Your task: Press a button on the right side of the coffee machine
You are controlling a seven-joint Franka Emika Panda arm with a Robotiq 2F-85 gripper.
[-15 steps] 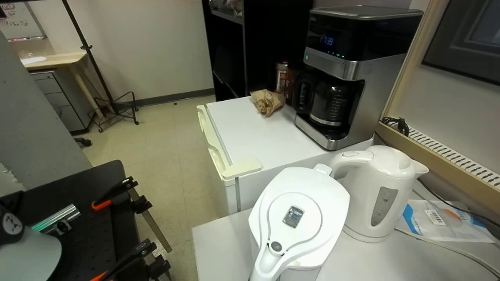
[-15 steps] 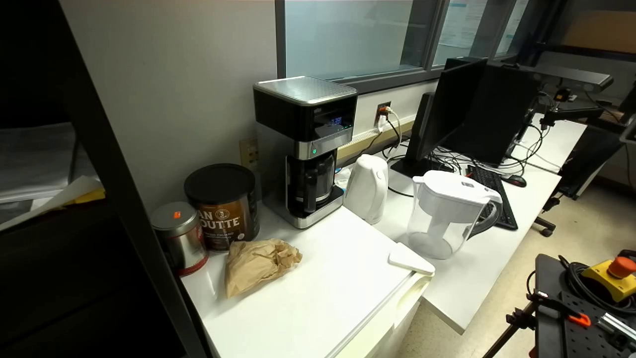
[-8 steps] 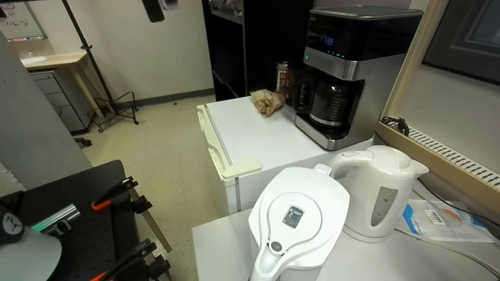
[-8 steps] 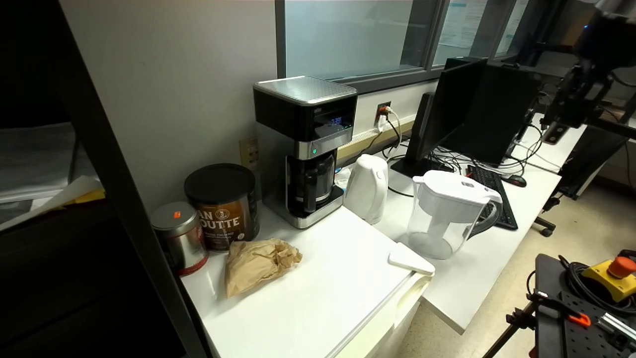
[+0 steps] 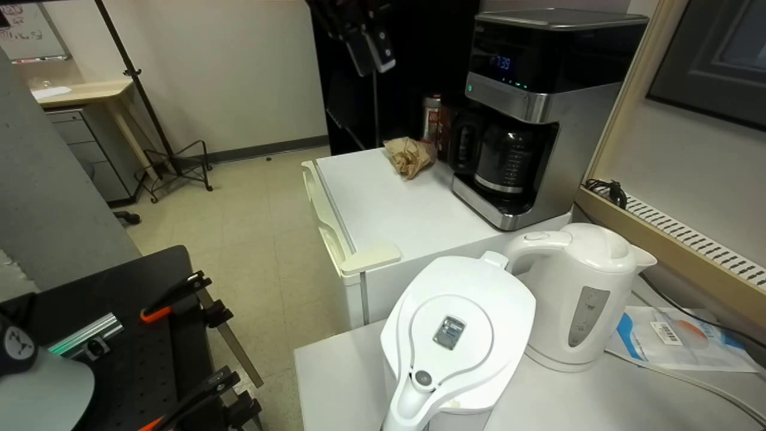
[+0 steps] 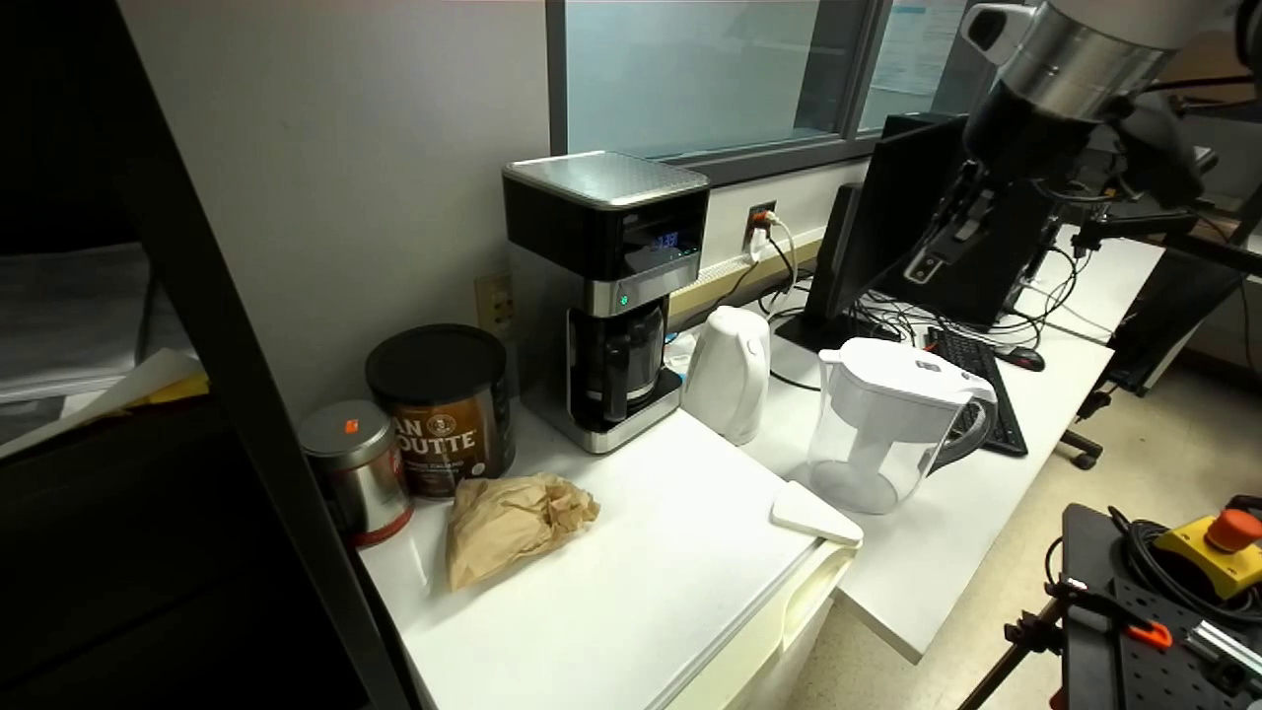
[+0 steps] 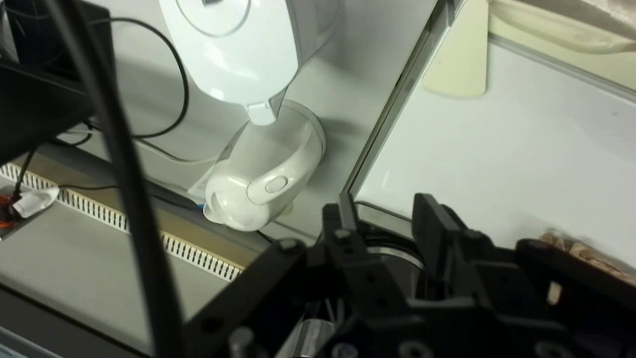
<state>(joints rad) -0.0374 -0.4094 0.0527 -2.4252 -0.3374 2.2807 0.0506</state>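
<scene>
The coffee machine [image 5: 583, 140] [image 6: 562, 237], black on top with a silver body, stands upright on a white cabinet, a dark carafe [image 5: 507, 152] in its bay. Its front panel carries a lit blue clock and small green lights [image 5: 516, 84]; single buttons are too small to make out. My gripper [image 5: 374, 67] hangs in the air, apart from the machine. In the wrist view a gap with nothing held separates the fingers of my gripper [image 7: 385, 199]; beyond it show the machine's silver base edge [image 7: 384, 218] and the carafe [image 7: 397, 270]. The wrist view hides the button panel.
A white kettle [image 5: 589, 299] and a water pitcher [image 5: 461, 335] stand beside the machine. Behind lie a paper bag [image 6: 518, 528], a coffee can [image 6: 444, 414] and a silver tin [image 6: 357, 468]. A black shelf [image 5: 419, 54] rises at the back; monitors [image 6: 897, 217] stand on the desk.
A second ago the arm was out of both exterior views. It has come in from the upper edge and moved toward the coffee machine. The machine and other objects have not moved.
</scene>
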